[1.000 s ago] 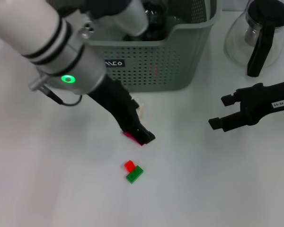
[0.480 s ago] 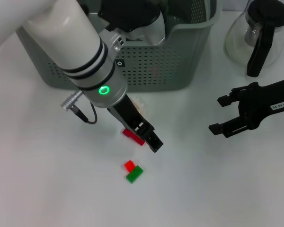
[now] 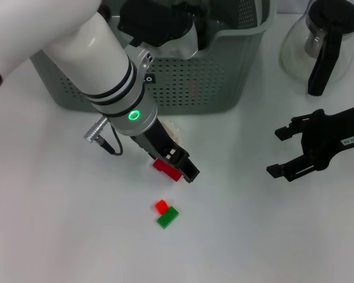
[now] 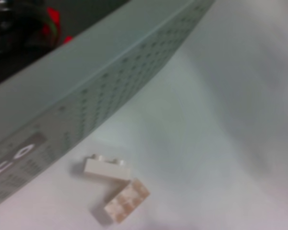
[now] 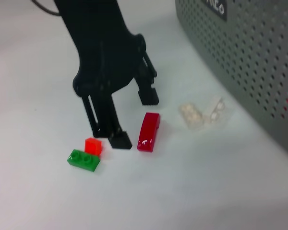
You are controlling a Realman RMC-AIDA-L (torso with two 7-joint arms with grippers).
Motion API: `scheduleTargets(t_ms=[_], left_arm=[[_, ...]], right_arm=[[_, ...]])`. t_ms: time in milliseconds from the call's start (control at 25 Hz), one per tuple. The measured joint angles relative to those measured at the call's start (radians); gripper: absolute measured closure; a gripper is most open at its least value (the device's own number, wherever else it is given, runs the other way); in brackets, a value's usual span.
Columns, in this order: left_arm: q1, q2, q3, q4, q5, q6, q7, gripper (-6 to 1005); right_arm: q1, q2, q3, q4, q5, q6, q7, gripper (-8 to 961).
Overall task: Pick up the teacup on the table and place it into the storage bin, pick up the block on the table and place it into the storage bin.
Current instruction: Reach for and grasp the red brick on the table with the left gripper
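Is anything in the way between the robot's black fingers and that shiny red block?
No, nothing visible. The left gripper is open, one finger on each side of the red block on the table. The small red-and-green block pair sits beside one fingertip, not between it and the block. The right gripper hangs off to the side.

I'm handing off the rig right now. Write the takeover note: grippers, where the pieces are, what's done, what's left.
Left gripper: open, low over the table in front of the storage bin, fingers beside the dark red block, not gripping it.
Right gripper: open, empty, hovering at the right near the glass coffee pot.
On the table: the dark red block, a small red block touching a green block, two pale blocks close to the bin wall.
Teacup: not visible on the table; whether it is in the bin cannot be told.
Left to do: grasp a block and drop it into the bin.
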Motion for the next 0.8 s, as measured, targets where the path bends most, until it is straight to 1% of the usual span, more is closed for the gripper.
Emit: scheduleTargets(t_ms=[200, 440, 800], left_arm=[[-0.014, 0.001, 0.000, -0.005, 0.009, 0.005, -0.018, 90], [-0.046, 0.000, -0.004, -0.009, 0.035, 0.020, -0.021, 91], [-0.058, -0.002, 0.006, -0.045, 0.061, -0.013, -0.022, 91]], right_arm=[[0.000, 0.003, 0.000, 0.004, -0.011, 0.000, -0.001, 7], [-0.001, 0.005, -0.002, 0.004, -0.012, 0.005, -0.012, 7], [-0.002, 0.007, -0.003, 0.009, -0.013, 0.013, -0.016, 6]])
